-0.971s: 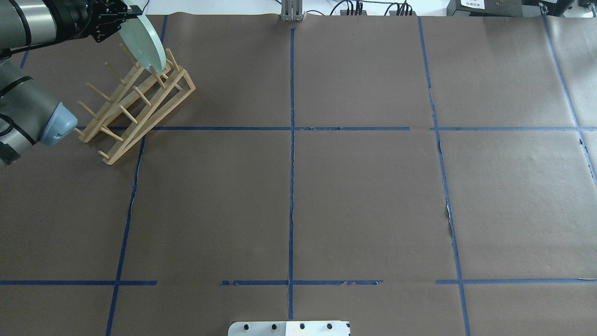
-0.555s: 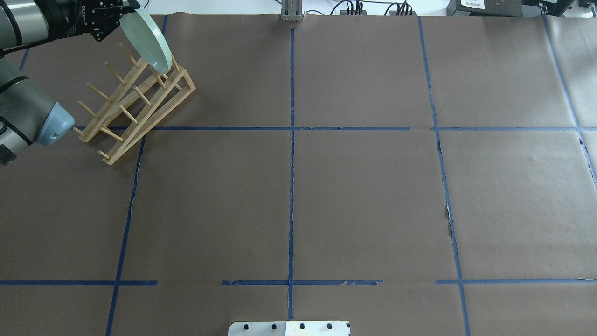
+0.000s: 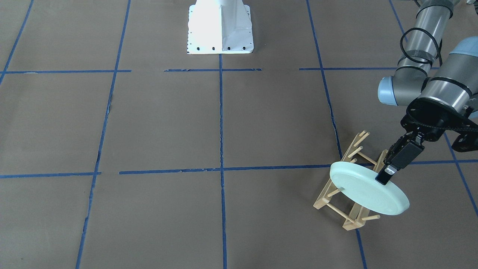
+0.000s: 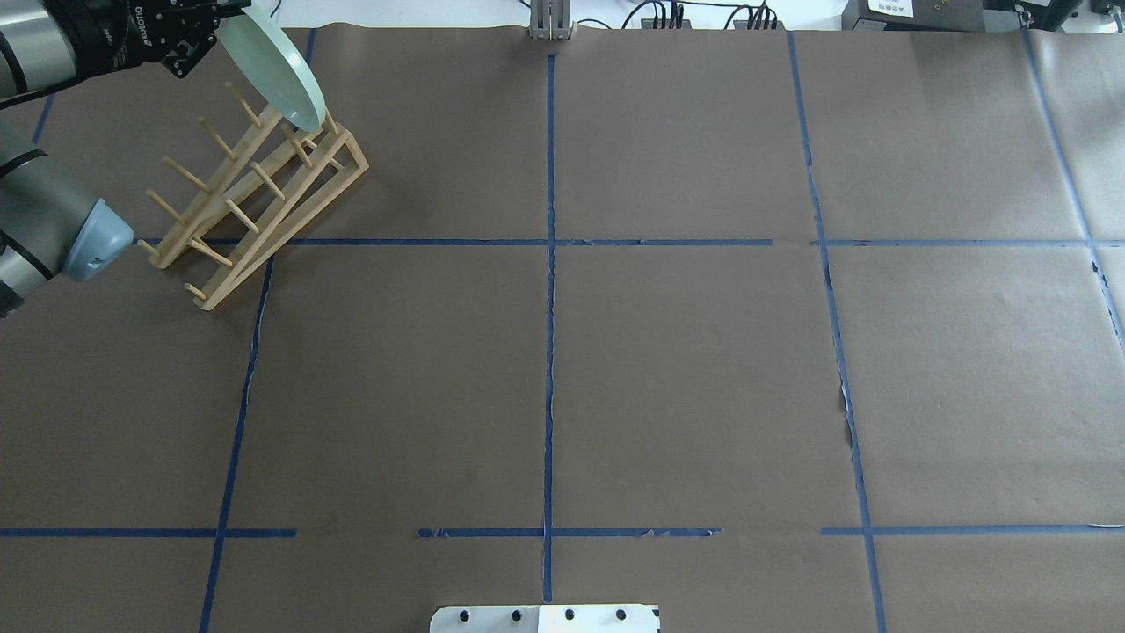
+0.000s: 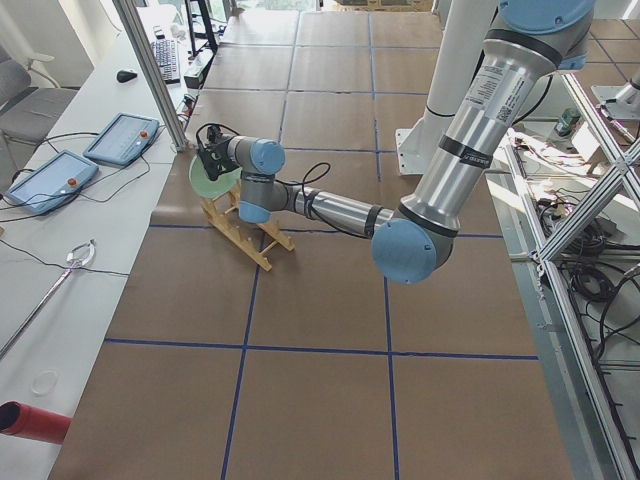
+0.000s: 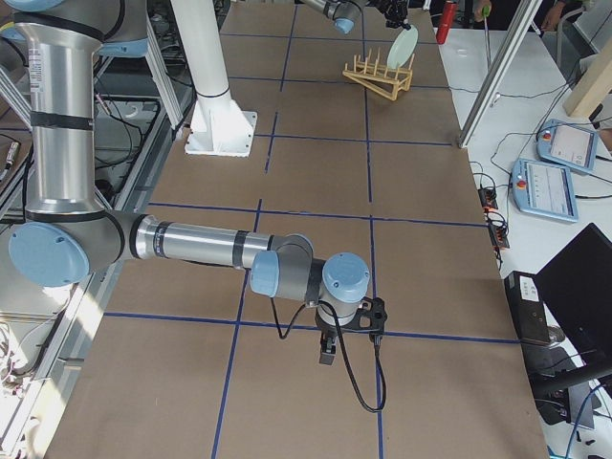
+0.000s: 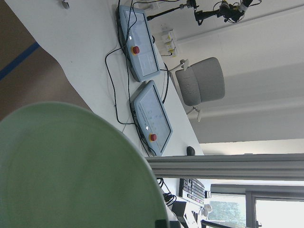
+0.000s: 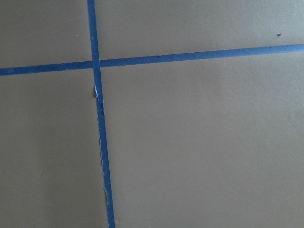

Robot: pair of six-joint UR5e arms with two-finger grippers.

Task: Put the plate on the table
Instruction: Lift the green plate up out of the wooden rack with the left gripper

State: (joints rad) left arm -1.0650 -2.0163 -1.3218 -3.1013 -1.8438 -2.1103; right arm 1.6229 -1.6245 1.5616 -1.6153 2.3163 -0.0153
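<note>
Robotics laboratory: a paper-covered table [image 4: 703, 352] gridded with blue tape [image 4: 549, 352], teach pendants [image 5: 122, 137] on a white bench [image 5: 90, 100] beside the table, aluminium framing [image 5: 152, 75] at its edge.

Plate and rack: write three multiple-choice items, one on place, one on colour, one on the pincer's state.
1. Where is the plate? A on the floor; B tilted over the wooden rack; C on a chair.
2. Its colour? A red; B black; C pale green.
3. The left pincer is: A shut on the plate's rim; B open, clear of the plate; C out of view.
B, the front view shows it above the pegs; C, it looks mint green; A, it clamps the rim.
</note>
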